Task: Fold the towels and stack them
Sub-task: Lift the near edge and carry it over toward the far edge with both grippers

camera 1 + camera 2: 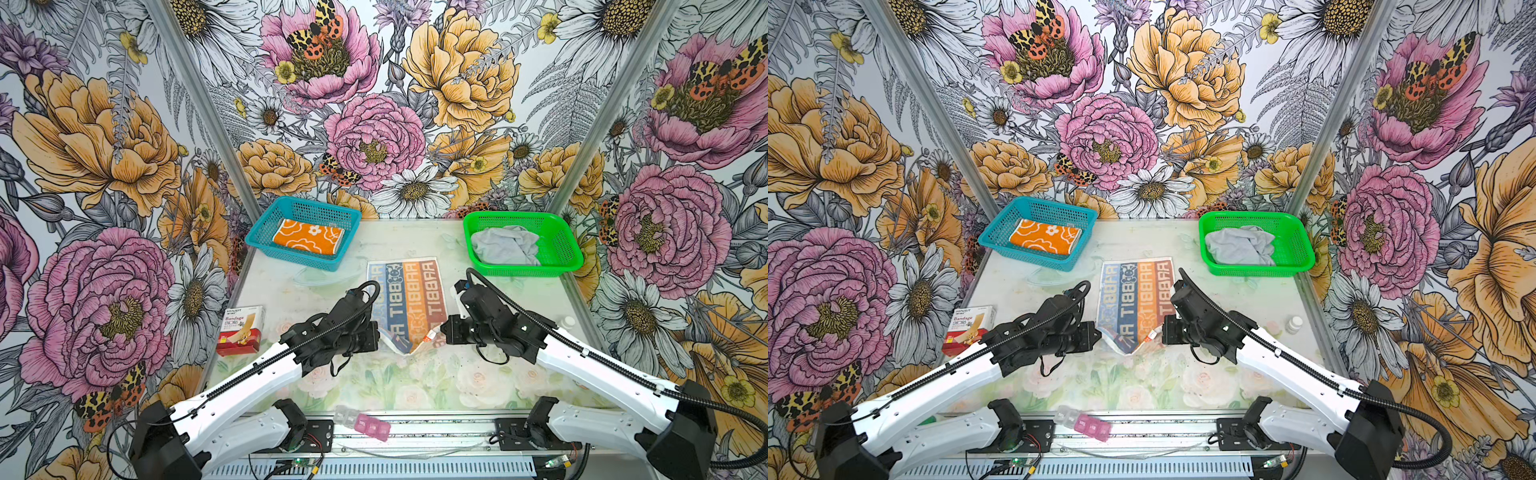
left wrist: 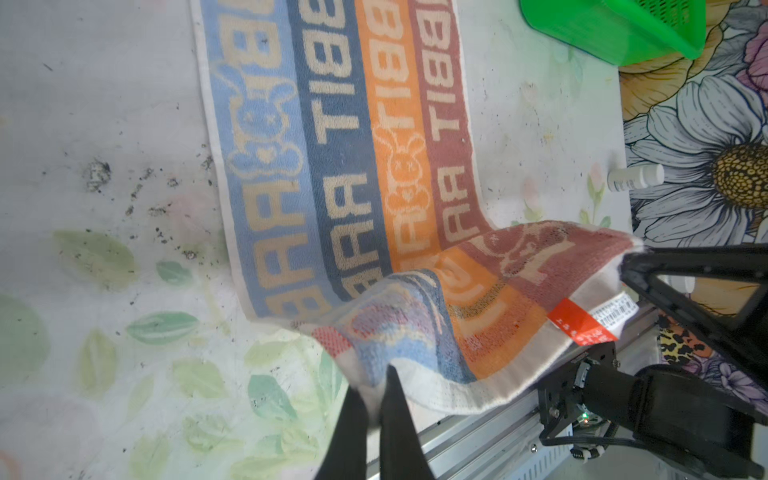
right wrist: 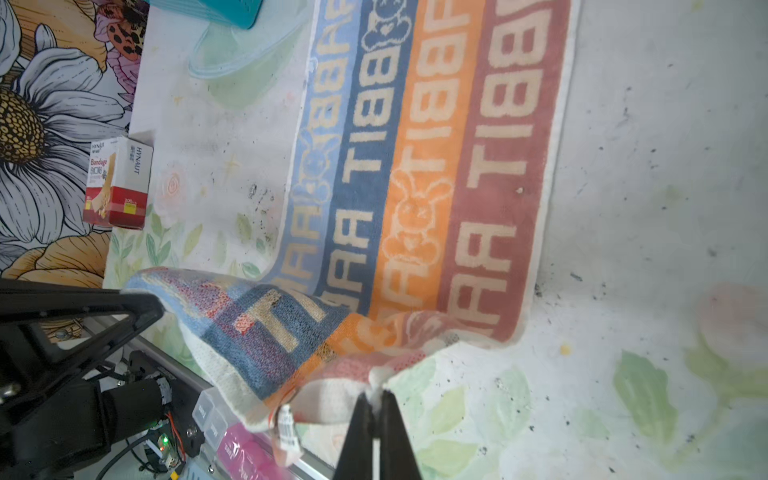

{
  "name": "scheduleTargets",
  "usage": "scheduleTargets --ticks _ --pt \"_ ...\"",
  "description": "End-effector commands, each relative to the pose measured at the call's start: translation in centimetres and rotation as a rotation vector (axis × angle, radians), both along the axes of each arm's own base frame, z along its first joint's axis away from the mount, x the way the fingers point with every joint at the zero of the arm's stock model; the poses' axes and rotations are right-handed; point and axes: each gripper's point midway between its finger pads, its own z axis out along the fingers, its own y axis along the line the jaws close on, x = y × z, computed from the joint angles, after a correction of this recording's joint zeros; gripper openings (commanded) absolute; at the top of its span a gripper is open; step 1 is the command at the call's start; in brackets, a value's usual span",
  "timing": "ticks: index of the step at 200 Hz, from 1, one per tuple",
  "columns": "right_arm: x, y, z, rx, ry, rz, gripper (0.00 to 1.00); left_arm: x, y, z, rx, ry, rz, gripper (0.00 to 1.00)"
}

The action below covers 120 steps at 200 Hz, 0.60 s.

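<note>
Striped towel (image 1: 405,299) with "RABBIT" lettering lies lengthwise in the middle of the surface (image 1: 282,299), its far end flat and its near end raised off it. Left tool (image 2: 374,386) is clenched on the near corner at the pale blue stripe. Right tool (image 3: 375,395) is clenched on the near corner at the brown stripe, close to the towel's red and white label (image 2: 582,326). Between the two pinched corners the near hem sags in a point, as both top views show. At the far left of the surface stands a teal basket (image 1: 266,224) with the orange flowered towel (image 1: 307,237) folded flat inside it. At the far right a green basket (image 1: 559,245) holds the pale grey-white towel (image 1: 505,245), crumpled in a heap. A bandage box (image 1: 240,330) stands at the left edge of the surface, well apart from the striped towel. A small white bottle (image 1: 1295,323) sits near the right edge. A pink and clear pill box (image 1: 368,424) lies at the near edge, between the two arm bases.
</note>
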Motion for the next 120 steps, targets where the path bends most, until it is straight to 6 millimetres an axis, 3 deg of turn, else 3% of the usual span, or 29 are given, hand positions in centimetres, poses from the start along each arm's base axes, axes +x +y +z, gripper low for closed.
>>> scheduleTargets --ticks 1,55,120 --pt "3.1 -0.2 1.4 -0.031 -0.066 0.016 0.0 3.0 -1.2 2.0 -0.089 -0.057 -0.043 0.0" --pt "9.6 -1.5 -0.2 -0.092 -0.044 -0.017 0.0 10.7 -1.8 3.6 -0.152 -0.086 -0.016 0.0" --pt "17.3 -1.8 -1.8 -0.071 -0.012 -0.012 0.0 18.5 -1.2 2.2 -0.084 -0.086 0.054 0.0"
